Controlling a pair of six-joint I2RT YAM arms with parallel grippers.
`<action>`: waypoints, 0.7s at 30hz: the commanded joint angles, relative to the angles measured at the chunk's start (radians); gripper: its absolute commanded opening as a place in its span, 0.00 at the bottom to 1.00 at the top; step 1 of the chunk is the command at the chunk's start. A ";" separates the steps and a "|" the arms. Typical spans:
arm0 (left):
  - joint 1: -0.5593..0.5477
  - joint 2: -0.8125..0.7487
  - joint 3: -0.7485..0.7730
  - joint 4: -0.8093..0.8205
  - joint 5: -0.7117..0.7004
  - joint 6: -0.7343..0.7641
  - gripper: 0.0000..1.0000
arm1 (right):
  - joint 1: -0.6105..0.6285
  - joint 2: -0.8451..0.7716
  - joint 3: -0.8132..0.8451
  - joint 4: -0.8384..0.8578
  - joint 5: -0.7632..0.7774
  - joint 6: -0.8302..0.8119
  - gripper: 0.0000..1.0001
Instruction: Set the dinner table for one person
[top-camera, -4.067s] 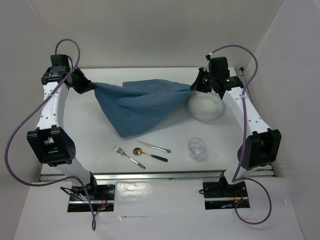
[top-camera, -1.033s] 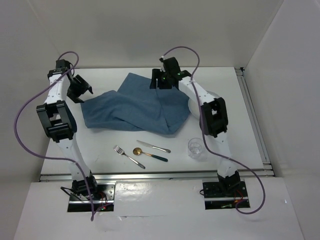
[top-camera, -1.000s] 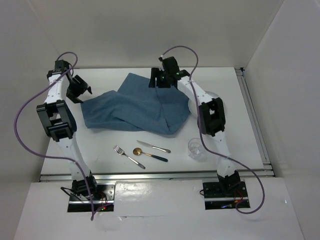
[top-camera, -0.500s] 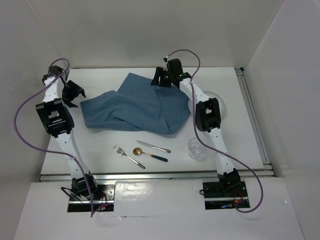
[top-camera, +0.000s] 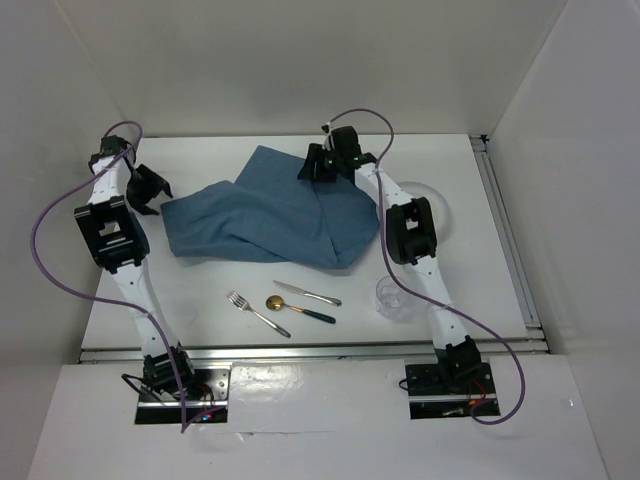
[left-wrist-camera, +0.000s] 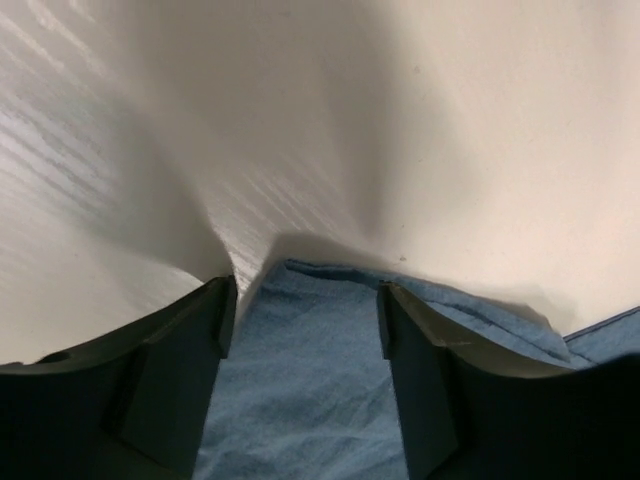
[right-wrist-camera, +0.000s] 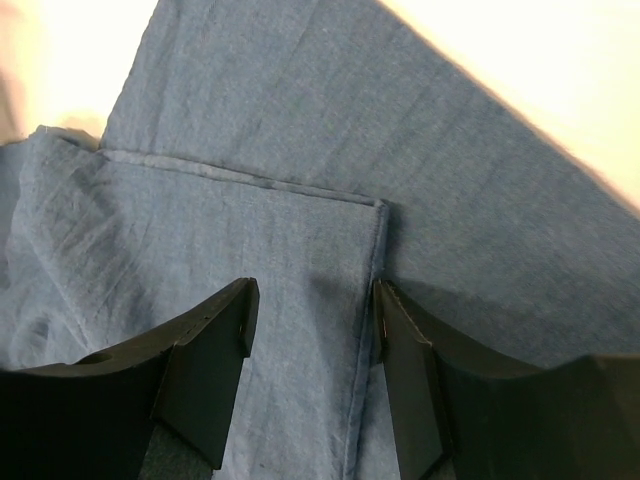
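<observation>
Dinner table (top-camera: 470, 250), outstretched left end effector (top-camera: 152, 192), right end effector (top-camera: 315, 168), both released above cloth (top-camera: 270, 215)

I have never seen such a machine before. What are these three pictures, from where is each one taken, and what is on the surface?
These are two robot arms, bolted at the near edge of a white table. The wide picture comes from a fixed camera above and behind them. The other two come from small cameras on the wrists, so the dark shapes at the bottom are each arm's own fingers. The left pincer and the right pincer are both open and hold nothing; each points down at a rumpled blue cloth. Near the front lie a fork, a spoon, a knife and a clear glass. A pale round dish is partly hidden behind the right arm.
</observation>
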 joint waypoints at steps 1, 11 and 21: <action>0.002 0.049 -0.020 0.036 0.010 0.002 0.73 | 0.019 0.016 0.050 0.074 -0.026 0.006 0.60; 0.011 -0.012 -0.020 0.036 0.053 0.021 0.00 | 0.028 0.016 0.054 0.103 -0.003 0.025 0.22; 0.011 -0.235 0.026 0.048 0.151 0.049 0.00 | 0.010 -0.252 -0.007 0.115 0.095 0.015 0.00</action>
